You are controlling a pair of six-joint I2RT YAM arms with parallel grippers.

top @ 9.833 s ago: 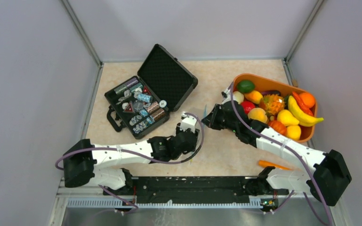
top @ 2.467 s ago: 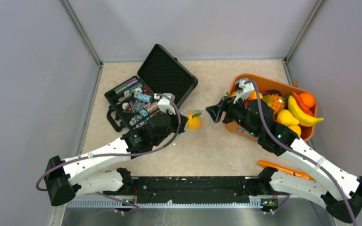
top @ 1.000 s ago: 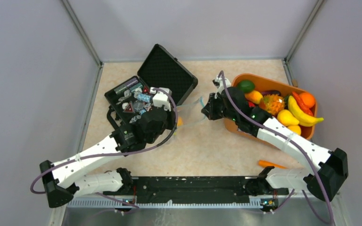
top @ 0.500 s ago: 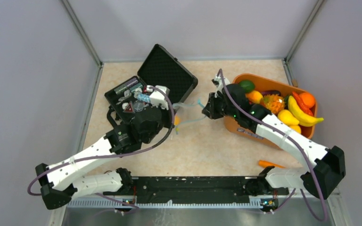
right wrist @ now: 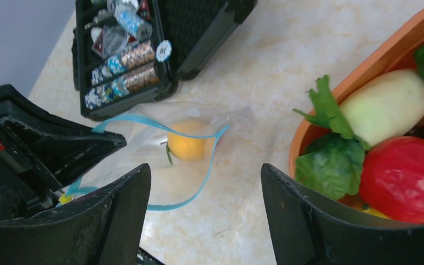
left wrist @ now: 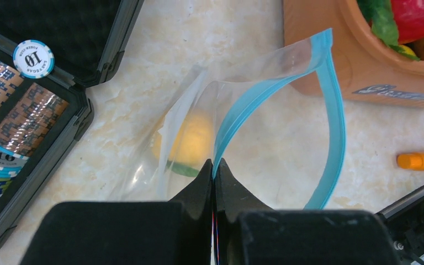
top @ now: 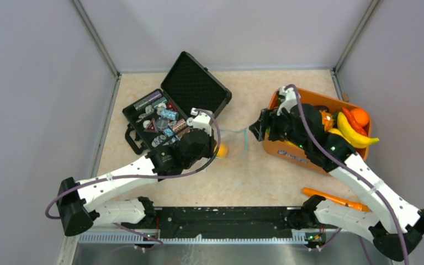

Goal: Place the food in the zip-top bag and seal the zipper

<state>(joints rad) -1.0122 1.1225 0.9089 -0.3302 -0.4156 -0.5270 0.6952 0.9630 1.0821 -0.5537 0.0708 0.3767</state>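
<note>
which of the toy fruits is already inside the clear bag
The round yellow-orange fruit with a green leaf, seen through the zip-top bag. The banana and others lie in the orange basket.

Case (top: 176, 107): sat at the bench's (top: 254, 182) far left, lid raised behind its tray.
Basket (top: 293, 156): stood far right, loose food (top: 359, 137) piled in it.
Zip-top bag (top: 233, 137): lay between case and basket, mouth toward the basket.
Fruit (top: 221, 150): was inside the bag, at its left end.
Stick (top: 334, 197): lay near right, before the basket.
</note>
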